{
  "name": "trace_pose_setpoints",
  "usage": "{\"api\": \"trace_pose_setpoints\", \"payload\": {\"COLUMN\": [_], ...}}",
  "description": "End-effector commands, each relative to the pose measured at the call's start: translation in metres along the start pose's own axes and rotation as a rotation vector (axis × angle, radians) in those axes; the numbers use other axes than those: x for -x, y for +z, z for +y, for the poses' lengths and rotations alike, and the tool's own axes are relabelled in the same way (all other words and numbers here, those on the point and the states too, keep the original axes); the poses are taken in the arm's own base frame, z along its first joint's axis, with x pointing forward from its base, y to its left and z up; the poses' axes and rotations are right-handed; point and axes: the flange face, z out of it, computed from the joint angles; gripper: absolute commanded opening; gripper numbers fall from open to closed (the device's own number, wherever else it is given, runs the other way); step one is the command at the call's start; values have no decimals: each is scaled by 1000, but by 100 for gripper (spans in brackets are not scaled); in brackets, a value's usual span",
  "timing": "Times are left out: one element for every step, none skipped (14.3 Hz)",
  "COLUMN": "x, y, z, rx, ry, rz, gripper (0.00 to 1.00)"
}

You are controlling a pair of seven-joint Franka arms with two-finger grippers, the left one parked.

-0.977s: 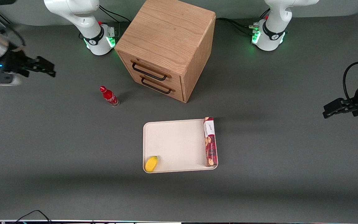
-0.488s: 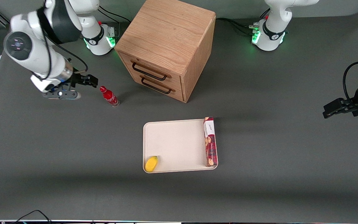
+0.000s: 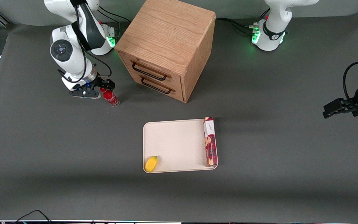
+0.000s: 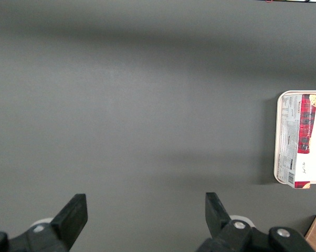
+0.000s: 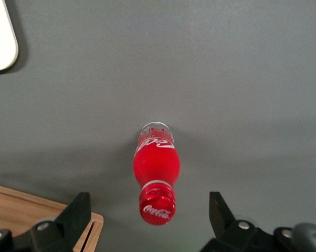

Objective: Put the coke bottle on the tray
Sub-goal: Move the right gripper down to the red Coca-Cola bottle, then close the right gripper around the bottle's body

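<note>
The coke bottle (image 3: 110,98) stands upright on the grey table in front of the wooden drawer cabinet (image 3: 166,46), toward the working arm's end. It has a red cap, red label and clear base, and also shows in the right wrist view (image 5: 157,170). My right gripper (image 3: 103,87) hovers just above its cap, open, with the cap between the two spread fingers (image 5: 76,212) and touching neither; the gripper (image 5: 150,215) is empty. The cream-white tray (image 3: 176,144) lies nearer the front camera, well apart from the bottle; one corner of it (image 5: 0,37) shows in the right wrist view.
On the tray lie a long red biscuit box (image 3: 210,141) along one edge and a yellow fruit (image 3: 151,163) in a near corner. The cabinet corner (image 5: 37,215) is close beside my gripper.
My right arm has swung in from the table's edge toward the bottle and now hangs over its cap. The bottle, tray and cabinet have not moved.
</note>
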Motion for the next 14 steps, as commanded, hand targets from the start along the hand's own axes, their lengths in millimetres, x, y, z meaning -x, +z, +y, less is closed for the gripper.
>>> {"api": "trace_pose_setpoints", "payload": {"x": [7, 6, 6, 6, 6, 6, 6, 6, 6, 6, 6, 4, 1, -5], "y": [-3, -2, -1, -1, 0, 0, 0, -1, 0, 1, 0, -4, -12, -28], "z": [4, 3, 2, 2, 3, 2, 2, 3, 3, 3, 3, 2, 1, 0], "rx": [-16, -19, -20, -20, -18, -17, -17, -17, -17, -16, -14, -13, -12, -12], "ry": [30, 29, 28, 28, 27, 25, 22, 15, 11, 9, 8, 6, -3, -22], "rz": [37, 41, 39, 39, 38, 37, 37, 38, 34, 31, 28, 27, 26, 19], "gripper": [94, 89, 81, 69, 56, 44, 33, 24, 16, 10, 5, 3, 2, 2]}}
